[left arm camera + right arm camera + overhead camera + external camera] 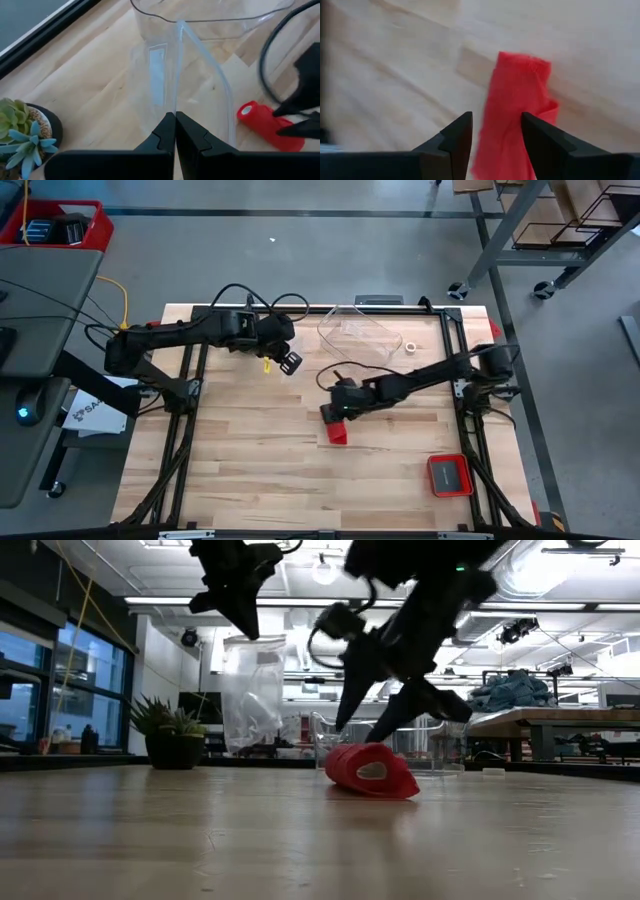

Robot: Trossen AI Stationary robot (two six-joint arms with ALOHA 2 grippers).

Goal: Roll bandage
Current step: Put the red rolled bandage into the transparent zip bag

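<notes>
Right end effector [333,420] hangs directly over the bandage [337,432], fingers spread apart, nothing between them; in the low view its tips sit just above the red cloth without clearly touching it. That bandage lies loosely rolled on the table [250,470], roughly mid-table, with bare wood open all around it. A small red tray [450,475] sits well apart from the bandage, toward the table's near right corner. A clear plastic container [358,333] stands beyond the bandage, near the far edge. Left end effector [285,360] is raised well above the table, beside that container and apart from the bandage, its fingers pressed together on a clear plastic bag that hangs from them.
</notes>
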